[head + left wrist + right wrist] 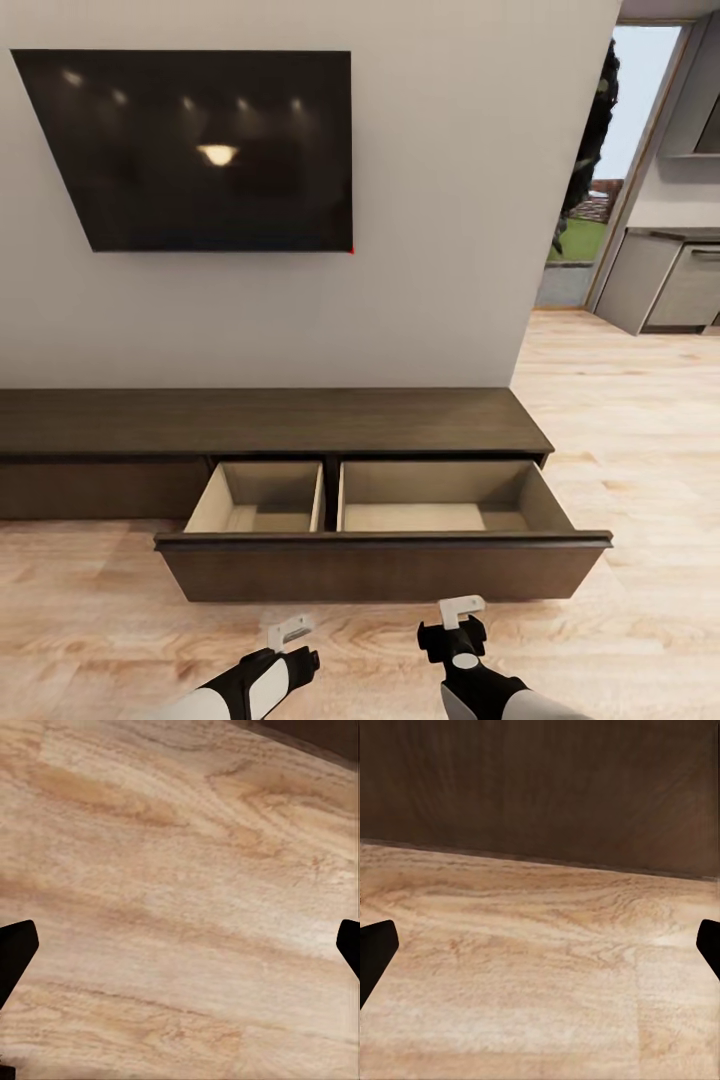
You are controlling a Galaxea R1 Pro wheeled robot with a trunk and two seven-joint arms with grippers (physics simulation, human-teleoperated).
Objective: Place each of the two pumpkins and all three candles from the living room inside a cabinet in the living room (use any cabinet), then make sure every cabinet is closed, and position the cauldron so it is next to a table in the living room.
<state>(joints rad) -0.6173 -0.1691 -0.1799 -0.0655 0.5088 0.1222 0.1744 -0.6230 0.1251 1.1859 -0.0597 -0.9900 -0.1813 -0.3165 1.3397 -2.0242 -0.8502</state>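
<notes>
The long, low dark-brown cabinet point(270, 420) runs along the grey wall. Its wide drawer point(380, 570) is pulled out toward me. Two pale beige compartments show inside, a smaller left one point(262, 497) and a larger right one point(440, 497), both with nothing in them. My left gripper point(290, 632) and right gripper point(462, 606) hover low over the plank floor just in front of the drawer front, both open and holding nothing. The right wrist view shows the dark drawer front point(540, 787) close ahead. The pumpkins, candles, cauldron and table are out of view.
A black TV point(200, 150) hangs on the wall above the cabinet. Light wood floor point(640, 450) stretches to the right toward a glass door point(590, 200) and grey kitchen units point(670, 280). The left wrist view looks down on floor planks point(180, 870).
</notes>
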